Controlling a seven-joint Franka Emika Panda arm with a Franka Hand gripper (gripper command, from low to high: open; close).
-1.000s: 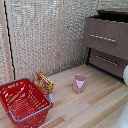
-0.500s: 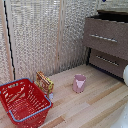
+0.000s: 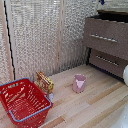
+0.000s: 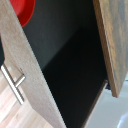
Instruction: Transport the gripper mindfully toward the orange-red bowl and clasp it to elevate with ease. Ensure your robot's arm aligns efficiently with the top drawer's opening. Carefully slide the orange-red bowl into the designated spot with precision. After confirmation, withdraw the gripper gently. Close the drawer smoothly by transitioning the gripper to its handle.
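Bowl: orange-red bowl [image 4: 22, 11] at wrist view's edge, inside top drawer [image 4: 75, 65] open dark cavity; only part shows
Handle: handle [image 4: 14, 82] on drawer front beside opening
Gripper: fingers unseen; state cannot tell

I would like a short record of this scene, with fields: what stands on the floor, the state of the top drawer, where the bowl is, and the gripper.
floor items: red wire basket, small yellow box beside it, pink cup upright
top drawer: open, dark inside
handle: silver bar on the drawer front
orange-red bowl: partly visible in the wrist view, inside the open drawer
gripper: not in view
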